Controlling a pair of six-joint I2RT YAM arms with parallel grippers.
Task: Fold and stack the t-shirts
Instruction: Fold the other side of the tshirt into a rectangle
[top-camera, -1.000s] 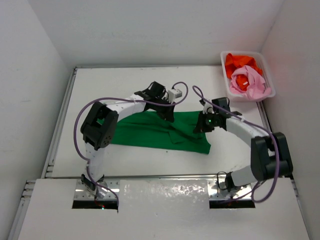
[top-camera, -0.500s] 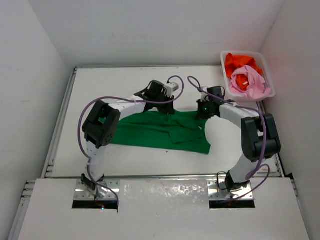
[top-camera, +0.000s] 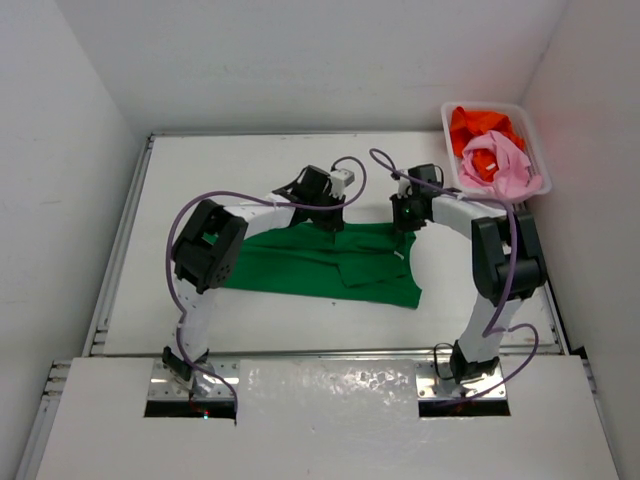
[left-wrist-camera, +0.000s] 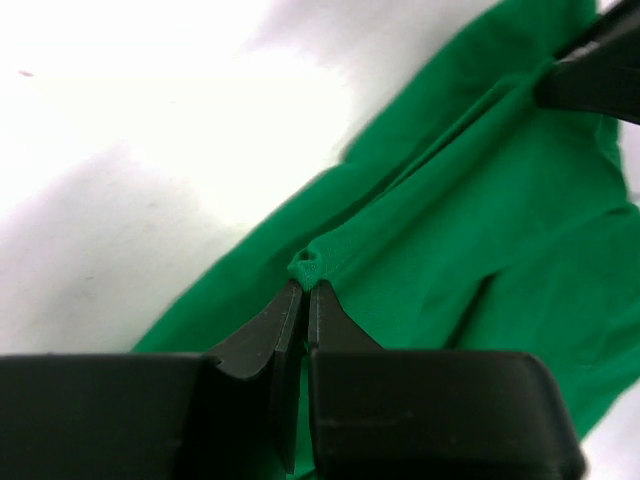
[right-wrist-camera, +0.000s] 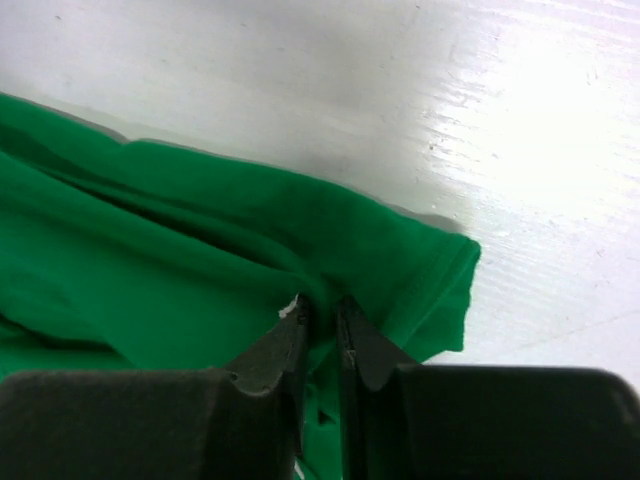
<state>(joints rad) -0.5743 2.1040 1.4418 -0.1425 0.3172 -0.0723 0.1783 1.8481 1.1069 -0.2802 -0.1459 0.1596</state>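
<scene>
A bright green soft cloth t-shirt (top-camera: 300, 265) lies spread on the white table (top-camera: 200, 170), its long axis running left to right and dipping slightly toward the near edge on the right. Its lower right corner points toward the near edge.

At its far edge, right of centre, the left gripper (top-camera: 330, 222) has its fingers pressed together on a small puckered fold of the green cloth (left-wrist-camera: 480, 230).

Further right, at the shirt's far right corner, the right gripper (right-wrist-camera: 320, 310) has its fingers slightly parted, with cloth showing in the narrow gap beside the hem.

In the far right corner, well apart from the green shirt, a white plastic basket (top-camera: 447, 140) holds a crumpled vivid orange shirt (top-camera: 475, 122) and a pale pink shirt (top-camera: 495, 165).
</scene>
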